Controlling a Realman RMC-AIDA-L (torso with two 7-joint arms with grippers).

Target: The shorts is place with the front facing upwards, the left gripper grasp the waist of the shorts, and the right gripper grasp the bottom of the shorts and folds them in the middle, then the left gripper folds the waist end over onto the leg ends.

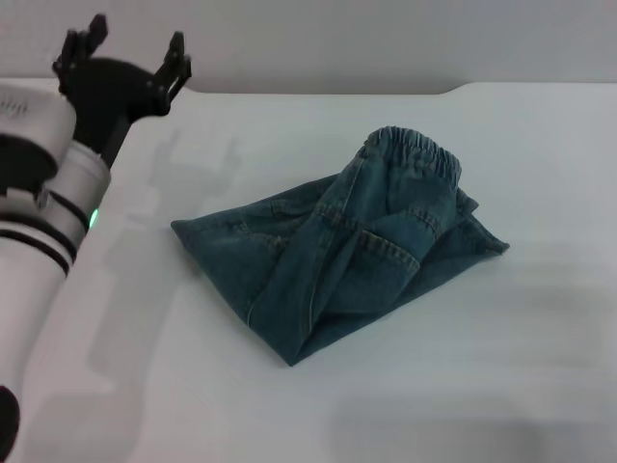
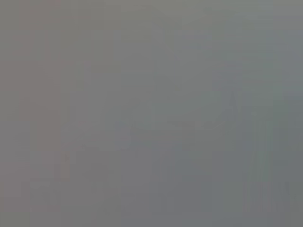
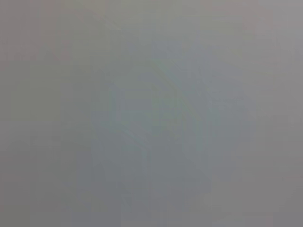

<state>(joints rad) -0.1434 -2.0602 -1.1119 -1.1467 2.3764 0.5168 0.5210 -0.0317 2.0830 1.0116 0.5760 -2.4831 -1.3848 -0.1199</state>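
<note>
denim shorts lie folded mid-bench, gathered waistband at the far right, long axis running diagonally. left tool hangs well apart at the far left, prongs wide, holding nothing. right tool not in view; the left arm is the only one seen.

Bare lab-like test station; plain white table, blank pale wall behind, no household furnishings visible
</note>
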